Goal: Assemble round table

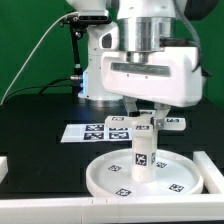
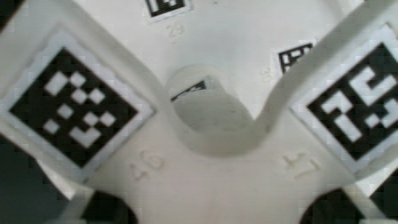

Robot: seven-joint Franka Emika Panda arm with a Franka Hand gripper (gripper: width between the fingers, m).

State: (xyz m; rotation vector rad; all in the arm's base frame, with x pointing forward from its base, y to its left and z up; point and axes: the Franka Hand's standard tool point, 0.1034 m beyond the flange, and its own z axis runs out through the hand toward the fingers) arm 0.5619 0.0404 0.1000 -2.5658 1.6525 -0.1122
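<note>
White plastic branched foot piece (image 2: 196,120) clamped between gripper (image 1: 146,118) fingers, above short white cylindrical leg (image 1: 141,156); best lowered square, then turned.

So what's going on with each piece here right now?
round disc: lying flat on the black table, rim up.
cylindrical leg: standing upright at the disc's centre.
branched foot piece: sitting on top of the leg, between the gripper fingers.
gripper: around the foot piece, clamping it.
marker board: flat on the table behind the disc.
</note>
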